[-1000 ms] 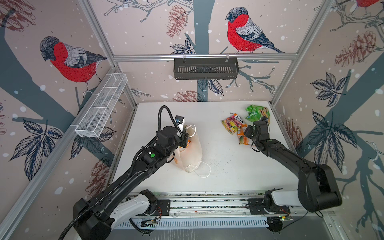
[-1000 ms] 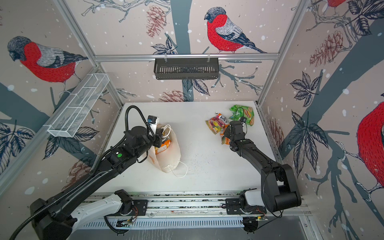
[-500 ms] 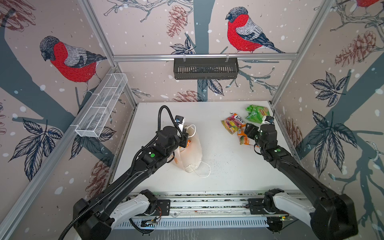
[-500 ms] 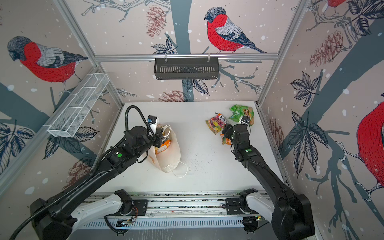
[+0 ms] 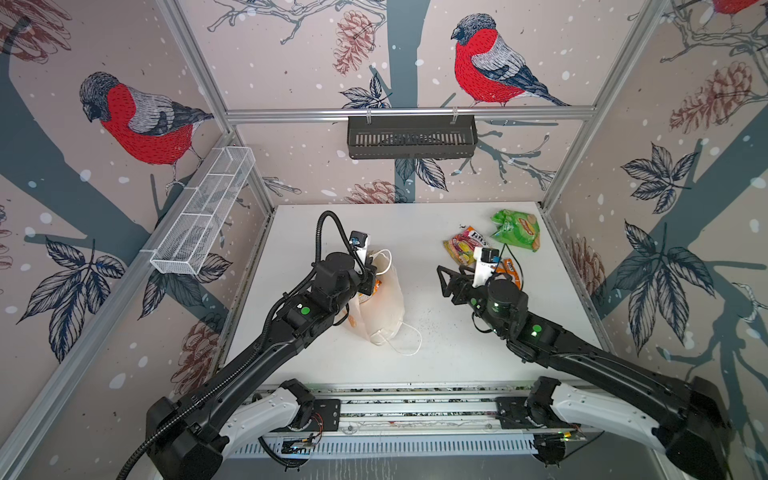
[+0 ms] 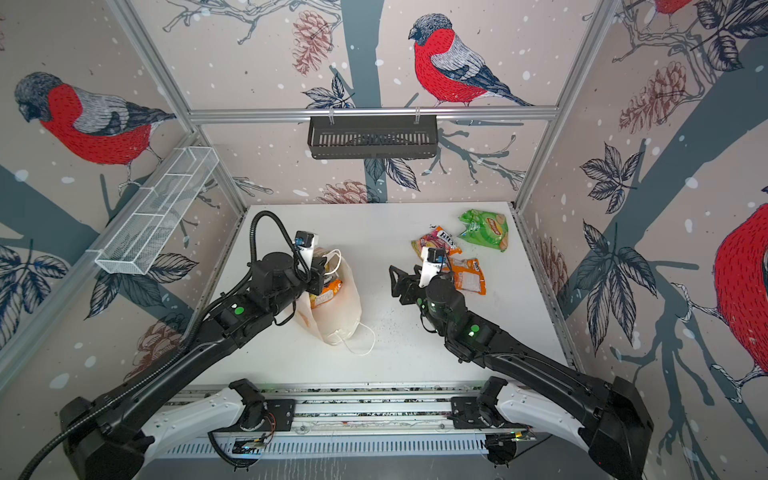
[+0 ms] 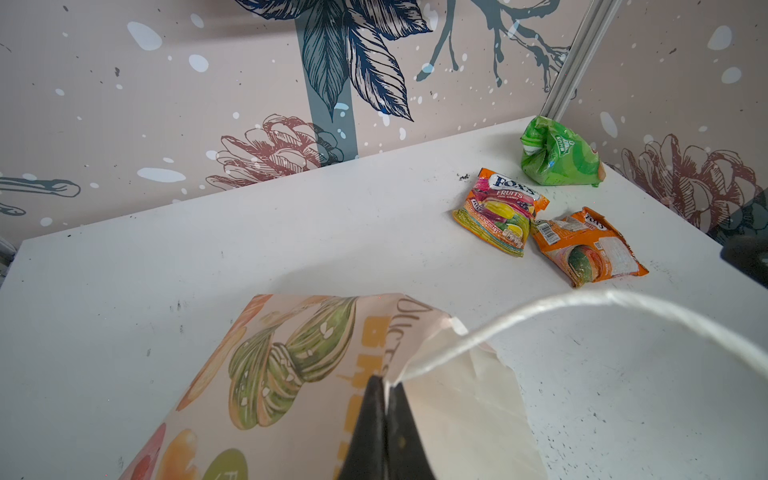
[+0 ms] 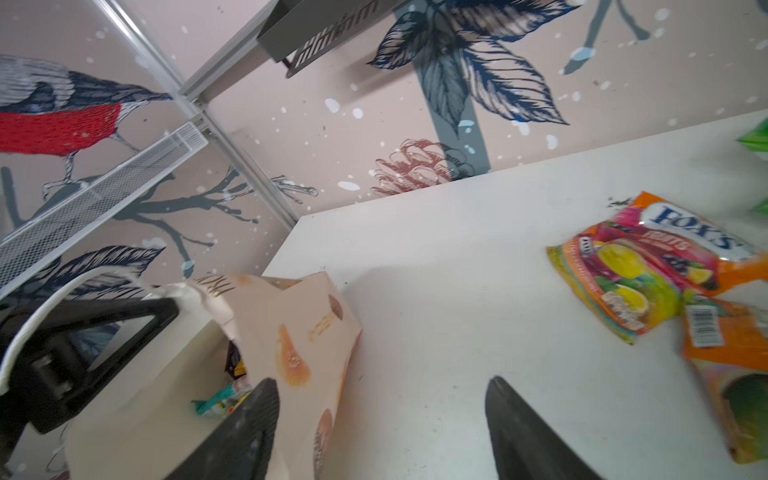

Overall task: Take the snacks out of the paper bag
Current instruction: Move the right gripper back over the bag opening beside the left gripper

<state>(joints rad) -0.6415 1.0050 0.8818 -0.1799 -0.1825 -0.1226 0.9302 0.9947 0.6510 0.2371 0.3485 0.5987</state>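
Observation:
The cream paper bag (image 5: 388,305) (image 6: 338,309) stands left of the table's middle, mouth up. My left gripper (image 7: 386,384) (image 5: 371,277) is shut on the bag's rim, right by a white cord handle (image 7: 623,299). Inside the bag show an orange packet (image 6: 326,293), a teal one (image 8: 220,401) and a dark purple one (image 8: 235,357). Three snacks lie at the back right: green (image 5: 517,230) (image 7: 559,158), multicoloured (image 5: 463,249) (image 8: 648,270) and orange (image 6: 469,276) (image 7: 590,249). My right gripper (image 8: 382,382) (image 5: 444,279) hangs open and empty between bag and packets, pointing at the bag.
A black slotted basket (image 5: 411,137) hangs on the back wall. A white wire shelf (image 5: 203,212) runs along the left wall. Walls close the table (image 5: 415,374) on three sides, and the arms' rail (image 5: 415,409) runs along the front edge.
My right gripper has drawn back from the packets at the back right and swung left towards the bag, empty. The left gripper and the bag have not moved.

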